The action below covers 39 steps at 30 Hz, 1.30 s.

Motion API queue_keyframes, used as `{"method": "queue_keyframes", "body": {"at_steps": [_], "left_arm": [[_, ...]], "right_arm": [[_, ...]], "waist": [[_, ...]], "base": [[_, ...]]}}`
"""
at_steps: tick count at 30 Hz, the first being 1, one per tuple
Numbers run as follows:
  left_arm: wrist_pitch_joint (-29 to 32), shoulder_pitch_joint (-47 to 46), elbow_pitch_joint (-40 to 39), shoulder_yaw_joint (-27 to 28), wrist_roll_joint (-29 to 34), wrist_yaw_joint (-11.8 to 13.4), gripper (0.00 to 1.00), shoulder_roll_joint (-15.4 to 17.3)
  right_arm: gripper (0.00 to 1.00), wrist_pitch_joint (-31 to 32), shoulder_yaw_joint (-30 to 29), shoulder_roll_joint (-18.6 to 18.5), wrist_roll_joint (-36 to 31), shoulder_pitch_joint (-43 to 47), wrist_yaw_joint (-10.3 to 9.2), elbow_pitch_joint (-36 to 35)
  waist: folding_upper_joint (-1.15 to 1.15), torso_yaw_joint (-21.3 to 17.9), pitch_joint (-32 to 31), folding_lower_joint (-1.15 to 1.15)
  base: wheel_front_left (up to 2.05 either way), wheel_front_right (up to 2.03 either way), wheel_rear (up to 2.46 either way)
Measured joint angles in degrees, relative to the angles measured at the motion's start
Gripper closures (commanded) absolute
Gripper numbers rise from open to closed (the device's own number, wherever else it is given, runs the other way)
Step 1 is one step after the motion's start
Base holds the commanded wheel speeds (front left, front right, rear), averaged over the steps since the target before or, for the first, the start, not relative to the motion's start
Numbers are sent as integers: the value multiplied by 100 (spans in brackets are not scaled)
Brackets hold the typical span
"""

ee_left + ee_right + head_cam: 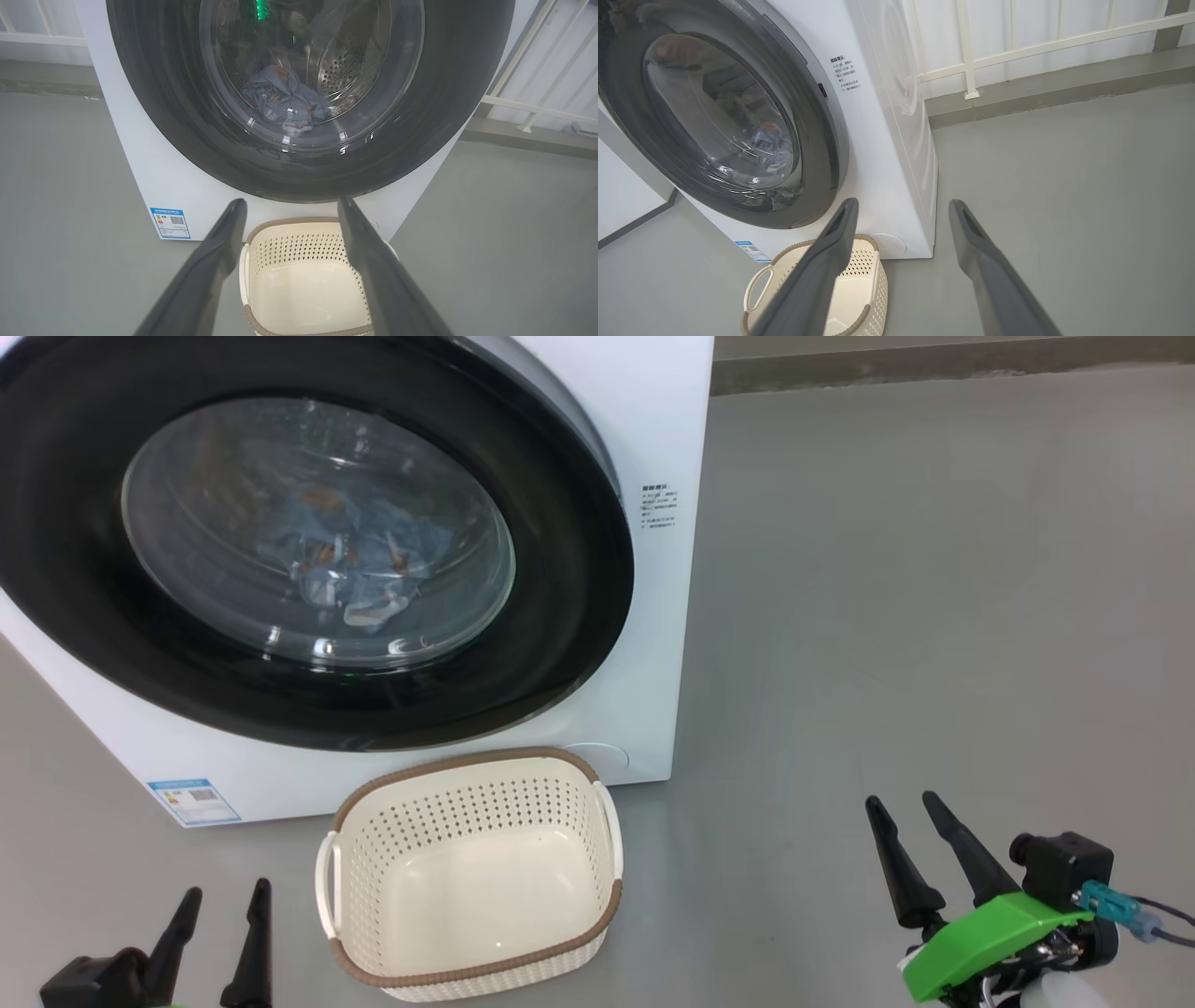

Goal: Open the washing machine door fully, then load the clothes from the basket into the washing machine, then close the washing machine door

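The washing machine (644,420) stands on the floor with the washing machine door (569,588) shut flat against its front. Behind the glass lie the clothes (350,565), light blue with orange prints, also the clothes (285,100) resting low in the steel drum. The basket (467,971) sits on the floor right before the machine, with nothing in it. My left gripper (227,905) is open at the lower left, short of the basket. My right gripper (904,810) is open at the lower right, well clear of the machine.
Grey floor (934,616) spreads wide to the right of the machine. A white railing (1041,46) and a low kerb run along the far side. A blue label (193,801) marks the machine's lower left corner.
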Motion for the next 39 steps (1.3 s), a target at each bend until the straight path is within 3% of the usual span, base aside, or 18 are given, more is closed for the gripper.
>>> {"method": "queue_keyframes", "body": {"at_steps": [25,26,33,39], "left_arm": [[0,92,7,167,196,0,0,-26],[1,92,1,182,211,0,100,-29],[24,275,330,47,177,2,100,-415],[141,286,333,88,-146,2,100,-428]], "right_arm": [[0,0,-36,0,-1,91,0,-63],[100,0,-35,0,-1,91,0,-63],[100,11,-29,165,42,415,0,307],[100,124,-77,186,334,416,0,266]], "waist": [[0,-19,-24,0],[0,-20,-23,0],[0,-20,-25,0],[0,-20,-42,4]], "base": [[0,0,0],[0,0,0],[0,0,0],[0,0,0]]}}
